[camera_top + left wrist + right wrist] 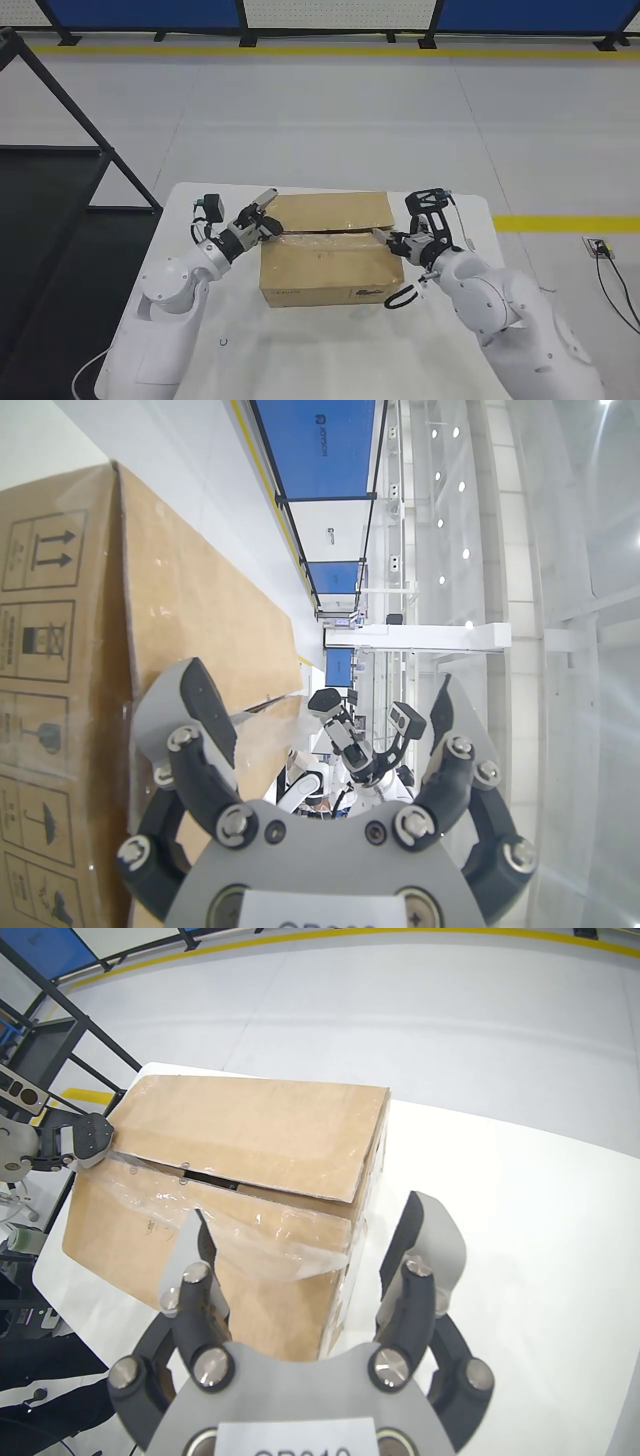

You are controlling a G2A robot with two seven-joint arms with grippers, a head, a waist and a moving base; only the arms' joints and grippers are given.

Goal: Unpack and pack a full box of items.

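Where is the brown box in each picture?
Top view: the box sits on the table, in the middle.
Left wrist view: the box is beside the open left pincer.
Right wrist view: the box is just ahead of the open right pincer.
Shared landmark: the clear tape along its top seam.

On the box (200, 610) side you've got framed handling pictograms: up-arrows (54, 547), a glass (47, 732), an umbrella (46, 815). The front print (370, 292) is too small to read. The blue panels (320, 450) carry a white logo w/ wording. The white sticker (320, 910) at the left gripper (322, 692) base and the twin sticker (295, 1435) at the right gripper (305, 1205) show chars cut off.
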